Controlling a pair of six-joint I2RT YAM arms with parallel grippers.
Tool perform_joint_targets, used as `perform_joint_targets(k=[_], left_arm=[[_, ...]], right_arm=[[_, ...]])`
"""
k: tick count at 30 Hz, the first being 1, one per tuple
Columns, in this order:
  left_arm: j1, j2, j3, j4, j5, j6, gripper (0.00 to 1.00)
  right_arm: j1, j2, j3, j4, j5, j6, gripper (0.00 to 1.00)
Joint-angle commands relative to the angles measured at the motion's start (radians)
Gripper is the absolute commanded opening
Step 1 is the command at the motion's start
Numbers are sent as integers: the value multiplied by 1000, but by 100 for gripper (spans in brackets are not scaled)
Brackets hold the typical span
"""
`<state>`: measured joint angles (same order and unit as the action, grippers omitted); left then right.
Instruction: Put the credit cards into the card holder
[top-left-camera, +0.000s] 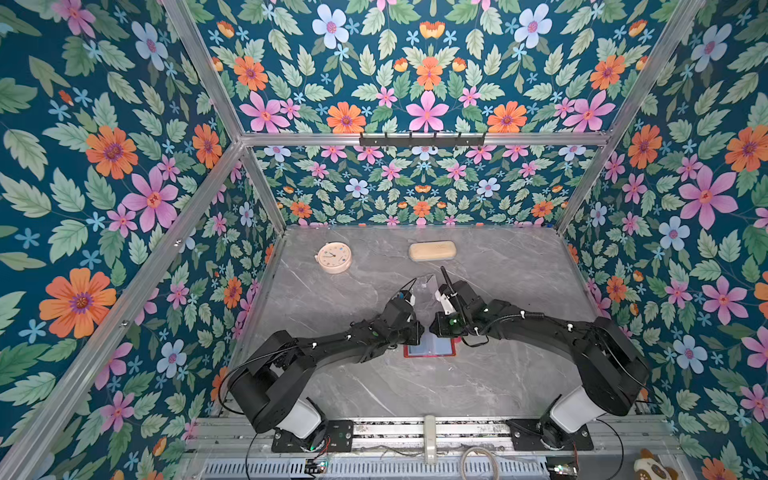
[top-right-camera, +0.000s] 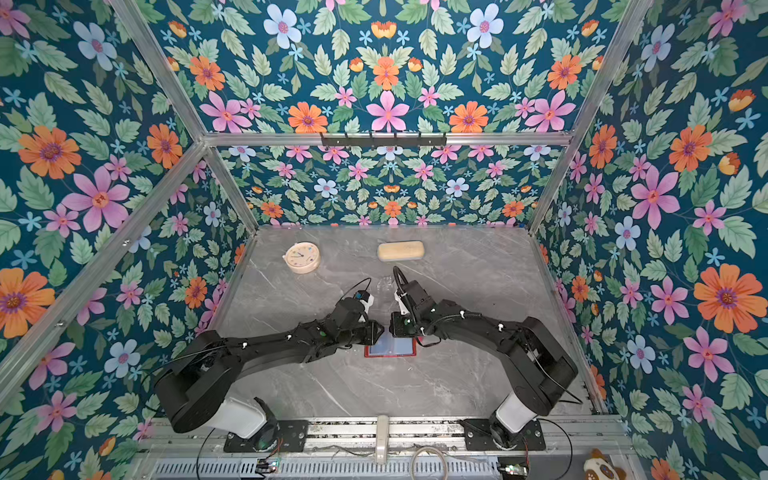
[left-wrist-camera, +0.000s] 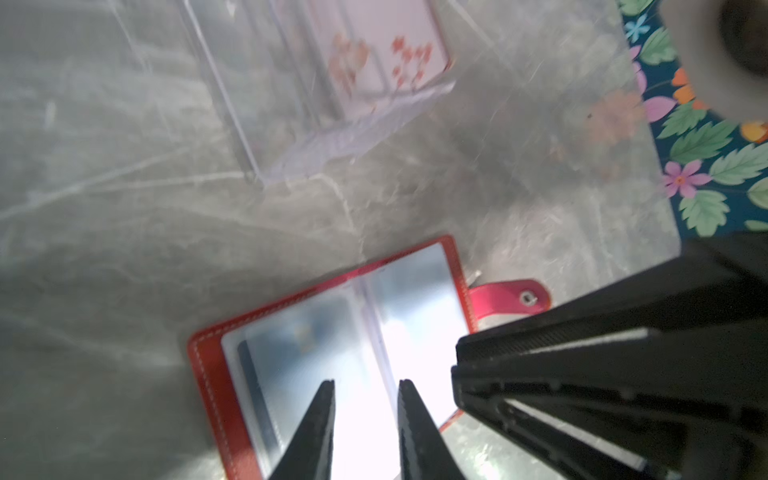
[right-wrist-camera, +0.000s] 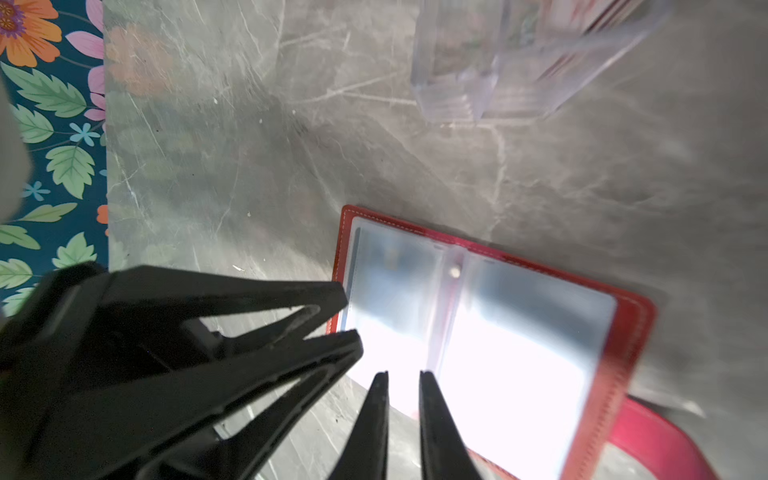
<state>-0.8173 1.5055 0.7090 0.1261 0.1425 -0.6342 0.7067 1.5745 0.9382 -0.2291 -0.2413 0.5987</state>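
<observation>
Fingertips (left-wrist-camera: 324, 415) of left gripper (left-wrist-camera: 368, 386) and right gripper (right-wrist-camera: 403, 376) parted a little, grasping nothing visible, poised just over open card holder (left-wrist-camera: 208, 365) lying flat on table (left-wrist-camera: 124, 249); bluish card (left-wrist-camera: 291, 353) apparently already in sleeve. Seems partly done: farther, well apart, pale credit card (left-wrist-camera: 386, 45) in clear stand (left-wrist-camera: 299, 149), left to move.
</observation>
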Motion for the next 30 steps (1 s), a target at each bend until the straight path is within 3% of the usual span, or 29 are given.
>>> perform_joint_targets(k=[1, 15, 20, 30], left_arm=[[22, -2, 30, -41, -21, 32, 30], [224, 164, 259, -123, 124, 110, 41], [264, 245, 348, -140, 163, 128, 46], [290, 380, 469, -155, 208, 117, 46]], right_arm=[[-15, -25, 21, -89, 84, -33, 20], [-138, 68, 231, -231, 89, -163, 35], [-167, 171, 339, -267, 75, -199, 37], [-206, 318, 533, -340, 47, -246, 38]])
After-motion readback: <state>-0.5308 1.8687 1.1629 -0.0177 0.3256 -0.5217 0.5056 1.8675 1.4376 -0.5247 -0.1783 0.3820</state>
